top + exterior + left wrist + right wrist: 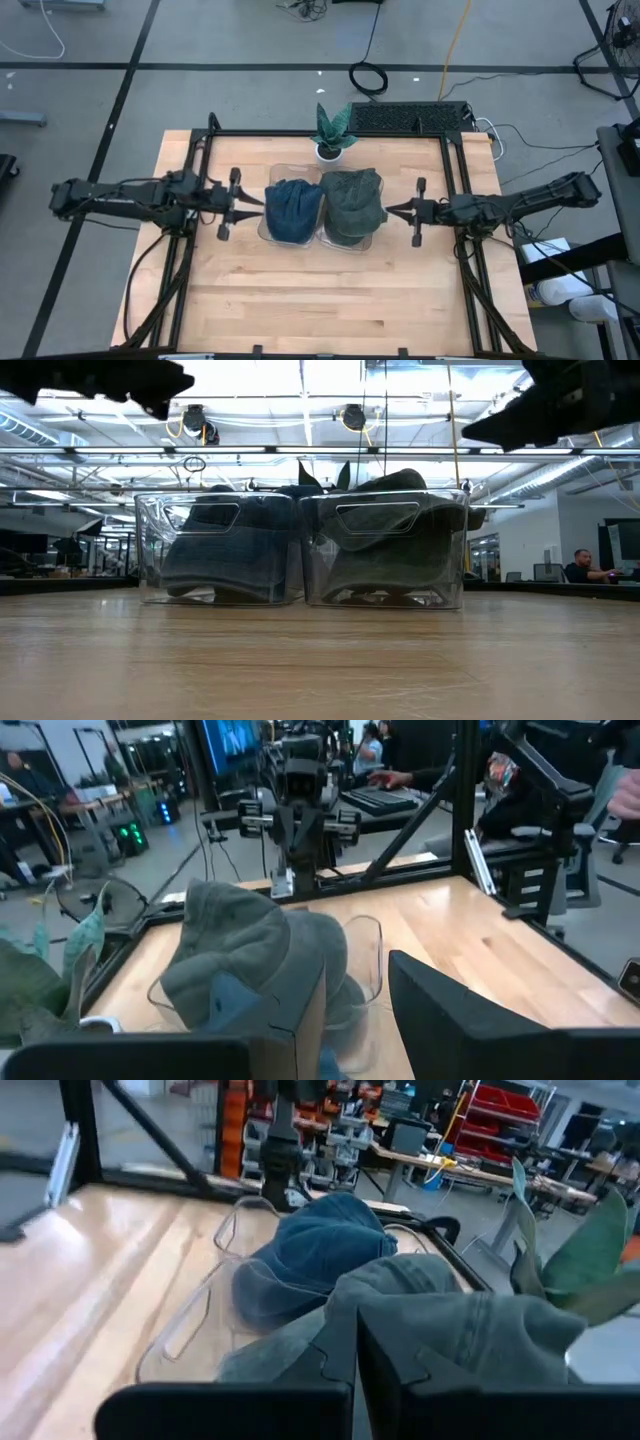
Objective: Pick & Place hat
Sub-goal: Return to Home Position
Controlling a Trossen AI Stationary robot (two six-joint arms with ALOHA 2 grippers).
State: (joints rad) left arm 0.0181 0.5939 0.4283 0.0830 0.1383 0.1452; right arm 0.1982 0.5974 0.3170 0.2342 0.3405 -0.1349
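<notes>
Returning home: the step in hand, by my reading; nothing is left loose on the tabletop (320,300), so placing looks complete.
Gray caps (352,203): heaped in the right transparent bin (455,510), the pile standing above the rim.
Blue caps (293,210): piled in the left transparent bin (150,550), which touches its neighbour at mid-tabletop.
Left pincer (255,205): level, aimed at the left bin, just beside its outer wall; fingers parted in its wrist view, nothing between them.
Right pincer (393,210): level, aimed at the right bin, just beside the gray pile; clenched on nothing, fingers meeting at a thin seam.
How to retreat: draw each arm straight back along its own line, away from the bins, before folding; any sideways sweep near the overfull right bin risks snagging a cap.
Watch: potted plant (332,130) stands just behind the bins, touching neither arm; keep clear of its leaves.
Done when: both arms sit tucked at their own tabletop edges, bins undisturbed.
</notes>
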